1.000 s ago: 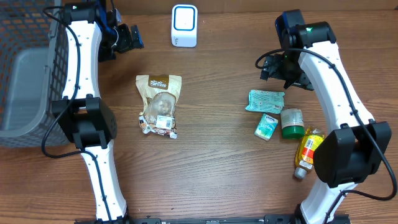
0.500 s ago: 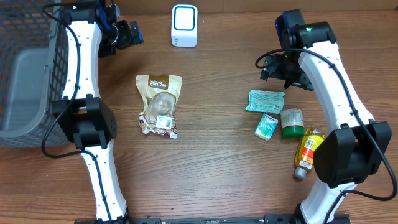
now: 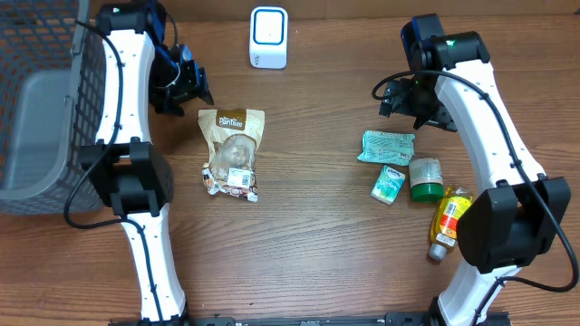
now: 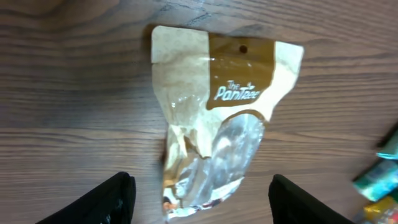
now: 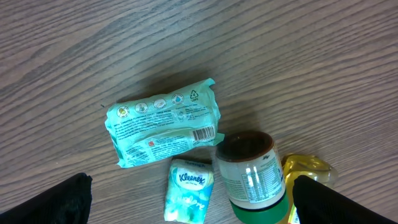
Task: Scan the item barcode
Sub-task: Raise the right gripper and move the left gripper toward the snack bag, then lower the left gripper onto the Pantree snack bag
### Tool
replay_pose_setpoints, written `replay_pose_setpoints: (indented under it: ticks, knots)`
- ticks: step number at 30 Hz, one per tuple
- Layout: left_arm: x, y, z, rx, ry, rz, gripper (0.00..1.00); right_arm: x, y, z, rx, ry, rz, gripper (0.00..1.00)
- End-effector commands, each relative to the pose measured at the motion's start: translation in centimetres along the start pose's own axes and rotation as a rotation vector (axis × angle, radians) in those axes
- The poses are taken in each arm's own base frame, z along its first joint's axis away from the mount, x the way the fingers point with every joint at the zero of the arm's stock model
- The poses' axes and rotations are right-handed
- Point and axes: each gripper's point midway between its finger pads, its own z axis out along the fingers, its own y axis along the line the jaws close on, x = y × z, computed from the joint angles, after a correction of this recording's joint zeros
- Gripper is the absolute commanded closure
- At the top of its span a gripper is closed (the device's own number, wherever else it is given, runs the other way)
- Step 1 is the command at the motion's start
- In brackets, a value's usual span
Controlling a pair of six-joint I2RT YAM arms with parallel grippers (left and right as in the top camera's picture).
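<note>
The left end effector (image 4: 208, 202) hangs open off the far-left corner of the Pantree snack pouch (image 4: 211, 124), lying flat on the worktop (image 4: 62, 93) below, so it should first move over the pouch, then drop squarely and pinch across it without covering any barcode.

We find bare table (image 3: 313, 195) between the Pantree pouch (image 3: 232, 149) and the wipes packet (image 3: 387, 146); the wire basket (image 3: 41, 54) walls the left edge.
</note>
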Motion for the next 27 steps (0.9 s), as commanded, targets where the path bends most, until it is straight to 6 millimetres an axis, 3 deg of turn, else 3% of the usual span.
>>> replay_pose_setpoints:
  ticks: [1, 9, 12, 18, 23, 27]
  knots:
    - [0.8, 0.0, -0.5, -0.085, -0.008, 0.062, 0.28, -0.5, 0.0, -0.9, -0.004, -0.034, 0.007, 0.0]
    - [2.8, 0.8, 2.3, -0.171, 0.1, 0.072, 0.31, -0.5, 0.0, -0.9, -0.003, -0.034, 0.007, 0.0]
    - [3.1, 1.6, 2.8, -0.209, 0.122, 0.069, 0.33, -0.5, 0.0, -0.9, -0.003, -0.034, 0.007, 0.0]
    - [3.8, 1.4, 3.2, -0.212, 0.143, 0.052, 0.32, -0.5, 0.0, -0.9, -0.003, -0.034, 0.007, 0.0]
    - [5.9, 1.7, 2.2, -0.275, 0.155, 0.058, 0.32, -0.5, 0.0, -0.9, -0.003, -0.034, 0.007, 0.0]
    - [7.7, 3.2, -0.4, -0.384, 0.098, -0.02, 0.31, -0.5, 0.0, -0.9, -0.003, -0.034, 0.007, 0.0]
